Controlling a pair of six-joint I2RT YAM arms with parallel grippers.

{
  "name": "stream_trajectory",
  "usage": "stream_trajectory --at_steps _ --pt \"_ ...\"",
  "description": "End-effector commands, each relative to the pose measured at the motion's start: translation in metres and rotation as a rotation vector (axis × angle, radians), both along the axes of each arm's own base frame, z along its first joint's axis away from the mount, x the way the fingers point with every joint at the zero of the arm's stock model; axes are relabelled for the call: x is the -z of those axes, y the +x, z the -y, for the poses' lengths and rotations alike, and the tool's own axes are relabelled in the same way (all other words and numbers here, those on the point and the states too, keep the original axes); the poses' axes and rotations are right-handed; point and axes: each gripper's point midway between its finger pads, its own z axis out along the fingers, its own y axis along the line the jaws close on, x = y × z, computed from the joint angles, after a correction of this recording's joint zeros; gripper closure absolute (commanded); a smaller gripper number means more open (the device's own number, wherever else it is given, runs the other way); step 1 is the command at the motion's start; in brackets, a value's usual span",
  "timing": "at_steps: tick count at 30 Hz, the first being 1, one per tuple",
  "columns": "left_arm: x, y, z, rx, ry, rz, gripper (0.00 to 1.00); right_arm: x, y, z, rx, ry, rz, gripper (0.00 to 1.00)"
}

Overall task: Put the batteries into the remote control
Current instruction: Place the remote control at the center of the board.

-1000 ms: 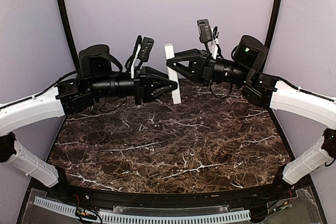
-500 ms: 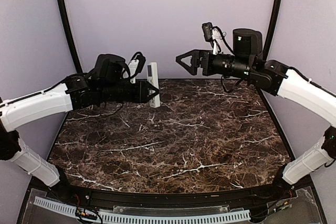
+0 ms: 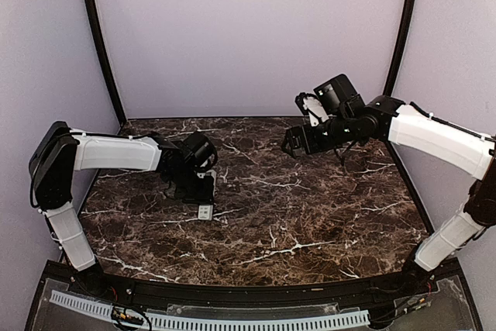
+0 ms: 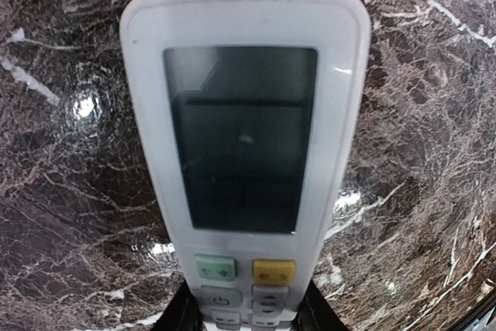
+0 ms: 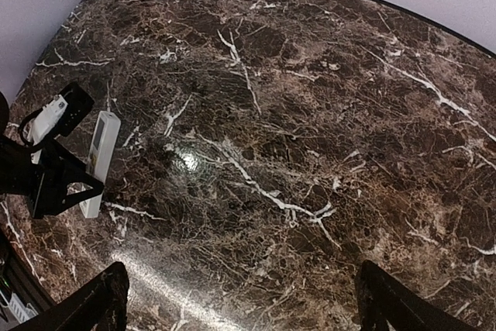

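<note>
From above, most of the remote control (image 3: 205, 211) is hidden under the left gripper (image 3: 199, 190); only a small white end pokes out toward the near side, low at the left of the marble table (image 3: 310, 215), and whether it touches the stone cannot be told. The right gripper (image 3: 293, 143) is seen end-on over the far right of the table, too dark to read its jaws here. The batteries cannot be made out against the dark marble in any view. In the left wrist view the remote control (image 4: 244, 114) fills the picture, display (image 4: 242, 137) up, with a green button (image 4: 215, 267) and a yellow button (image 4: 273, 270) below it; its lower end is cut off, pinched at both sides between the black fingers (image 4: 180, 317). In the right wrist view the two fingertips (image 5: 101, 300) stand spread wide at the bottom corners with only marble between them, and the remote shows at far left, clamped by the left gripper. Half a second ago the left arm held the remote upright near the back wall; now it is down low, while the right gripper, which gripped the remote's top a second ago, is well apart.
</note>
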Motion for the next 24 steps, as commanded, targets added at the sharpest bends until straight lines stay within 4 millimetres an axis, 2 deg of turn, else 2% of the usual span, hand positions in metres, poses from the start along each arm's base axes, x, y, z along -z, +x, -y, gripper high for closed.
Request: stream_trajectory --at_steps 1,5,6,11,12,13,15,16,17,19,21,24 --pt "0.035 -0.02 -0.014 -0.023 0.051 -0.153 1.0 0.02 0.001 0.014 0.025 -0.058 -0.058 0.01" --pt "0.052 -0.028 -0.016 -0.034 0.078 -0.221 0.98 0.019 0.001 0.014 0.024 -0.044 -0.058 0.01" --pt "0.053 -0.028 -0.016 -0.044 0.073 -0.22 0.89 0.019 0.001 0.015 0.027 -0.044 -0.057 0.01" --pt "0.054 -0.028 -0.013 -0.06 0.052 -0.217 0.6 0.019 0.001 0.02 0.041 -0.049 -0.054 0.01" --pt "0.053 -0.027 -0.012 -0.06 0.045 -0.214 0.51 0.02 0.001 0.021 0.044 -0.049 -0.057 0.01" --pt "0.052 -0.027 -0.012 -0.063 0.039 -0.214 0.46 0.02 0.0 0.022 0.046 -0.049 -0.059 0.01" --pt "0.048 -0.026 -0.01 -0.064 0.025 -0.205 0.27 0.021 0.001 0.025 0.051 -0.048 -0.063 0.01" --pt "0.041 -0.025 -0.009 -0.062 0.012 -0.191 0.22 0.021 0.001 0.026 0.054 -0.047 -0.066 0.01" --pt "0.037 -0.023 -0.008 -0.062 0.005 -0.18 0.11 0.022 0.001 0.027 0.053 -0.047 -0.067 0.01" --pt "0.021 -0.018 -0.005 -0.06 -0.019 -0.145 0.03 0.021 0.002 0.03 0.06 -0.043 -0.067 0.01" --pt "0.001 -0.012 -0.002 -0.057 -0.047 -0.099 0.01 0.02 0.005 0.035 0.069 -0.035 -0.066 0.02" --pt "-0.045 0.003 -0.001 -0.059 -0.099 0.038 0.01 0.017 0.014 0.047 0.081 -0.007 -0.046 0.01"
